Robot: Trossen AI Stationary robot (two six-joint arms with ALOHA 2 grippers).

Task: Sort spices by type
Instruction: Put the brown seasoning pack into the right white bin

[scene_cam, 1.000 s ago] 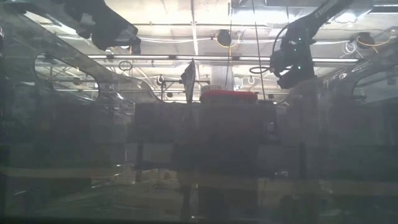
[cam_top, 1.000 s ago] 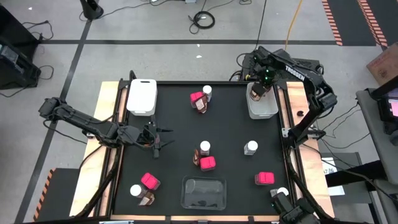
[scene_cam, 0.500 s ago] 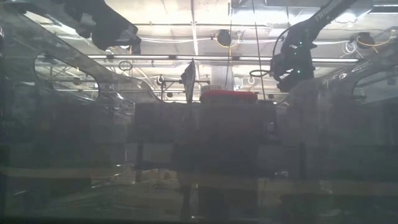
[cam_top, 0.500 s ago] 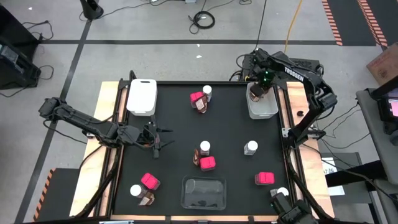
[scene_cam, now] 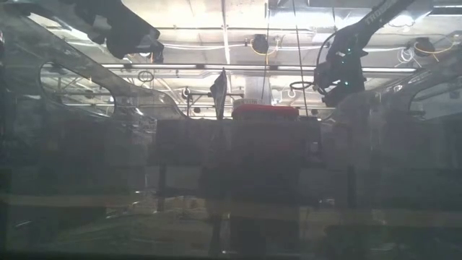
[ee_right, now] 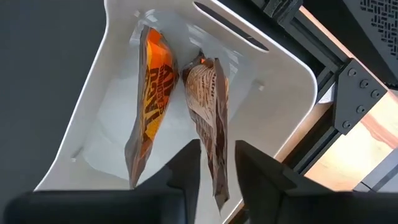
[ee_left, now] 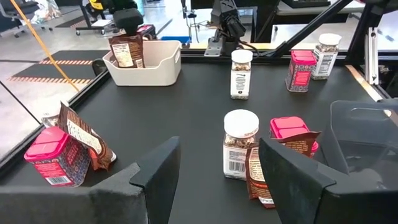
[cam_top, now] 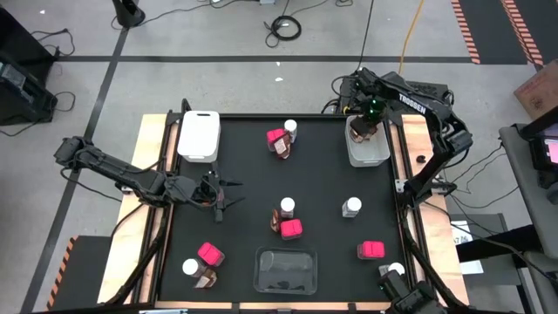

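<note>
**Right arm over the white bin, left arm waiting at the mat's left edge**

I had the right gripper above the white bin at the far right corner of the black mat. From its wrist camera two brown spice pouches stood on edge in that bin: one with orange print, and a paler one whose edge ran down between the fingers. The fingers stood a little apart on either side of it; I could not tell whether they gripped it or had let go.

The left gripper sat low at the left edge of the mat, jaws apart and holding nothing, pointing across the table.

Loose spices I noted on the mat:
- far centre: a pink box with a white-lidded jar just beside it and a brown pouch touching.
- middle: a white-lidded jar, a pink box and a brown pouch in one tight cluster.
- right of the middle: a lone white-lidded jar.
- near right: a pink box with a white-lidded jar close beside it.
- near left: a pink box, a white-lidded jar and a brown pouch close together.

A second white bin sat at the far left corner. A clear tray sat at the near edge, centre.
</note>
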